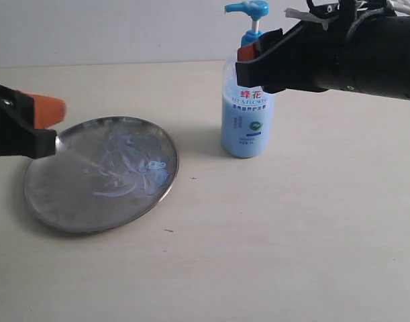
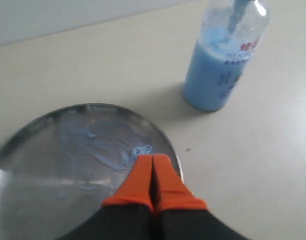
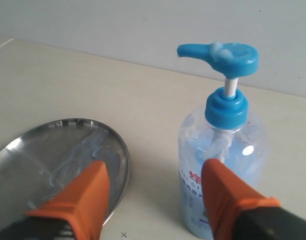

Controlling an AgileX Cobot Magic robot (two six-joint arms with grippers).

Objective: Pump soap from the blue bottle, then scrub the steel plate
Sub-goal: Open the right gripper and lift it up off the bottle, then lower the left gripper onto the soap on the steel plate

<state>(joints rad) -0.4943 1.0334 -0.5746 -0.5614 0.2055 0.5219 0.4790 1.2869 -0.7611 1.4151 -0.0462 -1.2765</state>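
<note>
The steel plate [image 1: 64, 201] lies on the table at the left, with pale bluish soap [image 1: 127, 164] smeared across its middle. To its right stands the blue bottle [image 1: 247, 121], upright, pump head [image 1: 248, 8] raised. My left gripper [image 1: 54, 111] hovers over the plate's left rim, shut, with nothing between its orange fingertips [image 2: 153, 160]. My right gripper [image 1: 250, 57] hangs at the bottle's neck height and is open. In the right wrist view the right gripper [image 3: 158, 175] has bare table in its gap; the bottle [image 3: 218, 145] shows past one finger and the plate [image 3: 57, 145] past the other.
The pale wooden table [image 1: 292, 235] stretches to the front and right, and a white wall [image 1: 124, 27] runs along its back edge. A small dark cross mark [image 1: 193, 178] sits between plate and bottle.
</note>
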